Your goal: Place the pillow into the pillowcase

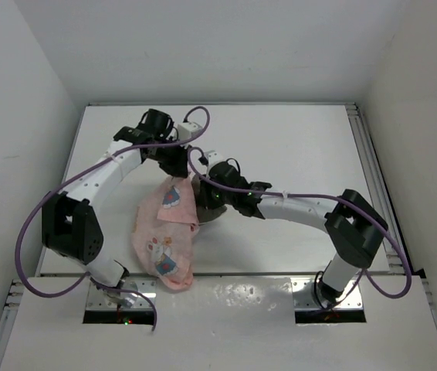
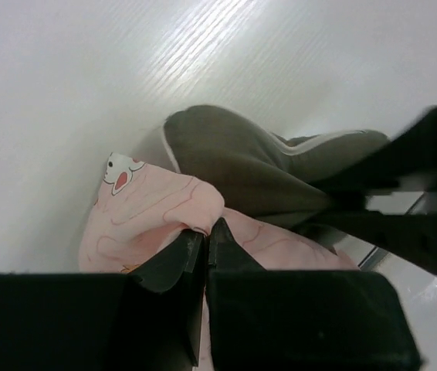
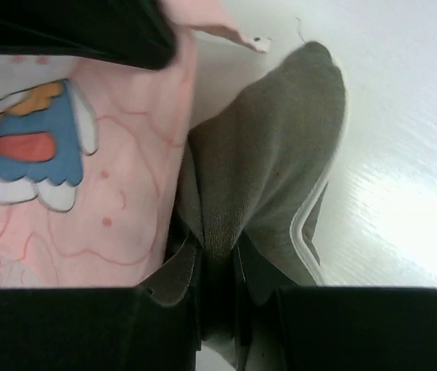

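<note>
The pink pillowcase [image 1: 164,236] with its rabbit print hangs from my left gripper [image 1: 178,175] and trails down to the table's near edge. In the left wrist view my left gripper [image 2: 205,229] is shut on a pinched fold of the pillowcase [image 2: 145,216]. The olive pillow [image 2: 238,158] with pale piping bulges just behind that fold. My right gripper [image 3: 218,249] is shut on a crease of the pillow [image 3: 276,139], right beside the pillowcase [image 3: 118,193]. From above, only a dark sliver of the pillow [image 1: 207,212] shows under my right gripper [image 1: 212,199].
The white table [image 1: 296,139] is walled in by white panels at the back and both sides. Purple cables loop off both arms. My left gripper's black body [image 3: 72,27] crosses the top of the right wrist view, close to the right gripper.
</note>
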`<state>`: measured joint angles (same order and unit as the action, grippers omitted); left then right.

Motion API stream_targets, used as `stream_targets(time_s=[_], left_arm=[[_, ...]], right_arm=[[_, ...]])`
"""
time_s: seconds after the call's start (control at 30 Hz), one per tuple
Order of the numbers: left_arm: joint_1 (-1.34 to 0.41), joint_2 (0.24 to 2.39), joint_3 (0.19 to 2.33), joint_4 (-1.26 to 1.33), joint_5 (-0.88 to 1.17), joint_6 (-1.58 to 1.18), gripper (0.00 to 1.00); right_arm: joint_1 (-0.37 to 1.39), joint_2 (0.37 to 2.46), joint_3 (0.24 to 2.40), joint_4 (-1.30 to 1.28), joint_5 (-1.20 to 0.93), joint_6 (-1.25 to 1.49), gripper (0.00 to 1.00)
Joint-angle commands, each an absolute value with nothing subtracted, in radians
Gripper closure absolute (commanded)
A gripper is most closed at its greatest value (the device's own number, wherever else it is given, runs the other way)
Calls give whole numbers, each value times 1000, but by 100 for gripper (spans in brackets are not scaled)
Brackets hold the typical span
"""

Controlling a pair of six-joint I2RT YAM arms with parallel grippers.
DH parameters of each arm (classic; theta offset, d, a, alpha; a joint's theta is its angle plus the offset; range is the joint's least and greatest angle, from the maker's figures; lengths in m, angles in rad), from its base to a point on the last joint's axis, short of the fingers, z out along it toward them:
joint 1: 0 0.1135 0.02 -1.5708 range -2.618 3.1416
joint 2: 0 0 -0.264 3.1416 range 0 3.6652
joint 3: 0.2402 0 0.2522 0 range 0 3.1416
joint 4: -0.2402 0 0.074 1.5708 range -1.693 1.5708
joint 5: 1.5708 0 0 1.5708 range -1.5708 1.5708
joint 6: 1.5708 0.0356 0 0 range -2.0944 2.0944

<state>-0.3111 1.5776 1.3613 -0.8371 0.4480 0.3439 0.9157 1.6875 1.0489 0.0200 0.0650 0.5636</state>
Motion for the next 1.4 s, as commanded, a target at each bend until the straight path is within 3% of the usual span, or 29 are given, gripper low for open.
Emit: stream_targets(time_s=[0.0,0.27,0.3,0.37,0.43,0.47,0.5,0.53,0.6,0.77,0.8,0.93,0.97,1.03,1.07,1.17,1.37], left_arm=[[-380,1617,1481,-798,456,364,100],[-544,1893,1922,-908,483,348,100],[-564,1946,2022,-926,497,350,100],[-621,1994,2119,-981,506,363,100],[-682,2035,2212,-1011,508,394,100],[-699,2037,2224,-1026,505,409,100],[-718,2030,2214,-1023,489,422,97],[-754,2022,2198,-1019,479,449,79],[-793,2010,2151,-1014,447,478,56],[-807,2028,2120,-1068,419,466,40],[-808,2029,2117,-1075,408,456,39],[-831,2036,2080,-1121,379,449,41],[-850,2037,2072,-1133,377,459,44],[-870,2039,2042,-1169,377,471,45],[-891,2039,2030,-1173,371,477,45],[-922,2037,1967,-1158,351,471,43],[-934,2048,1907,-1094,319,439,39]], right_arm=[[894,1605,997,150,38,675,100],[859,1309,643,340,261,876,100],[861,1278,594,345,290,879,83],[862,1200,565,324,278,849,61],[861,1151,552,209,264,798,41],[856,1125,551,163,265,789,36],[848,1073,540,122,265,778,32],[827,1040,535,79,274,778,25],[790,947,505,-58,322,802,22],[710,724,372,-213,397,894,20],[684,659,355,-224,403,908,23],[637,572,308,-248,413,949,55],[623,575,310,-256,410,954,55],[611,603,325,-271,396,954,53],[600,623,346,-285,393,957,44],[565,699,362,-299,347,960,35],[499,799,273,-50,134,953,28]])
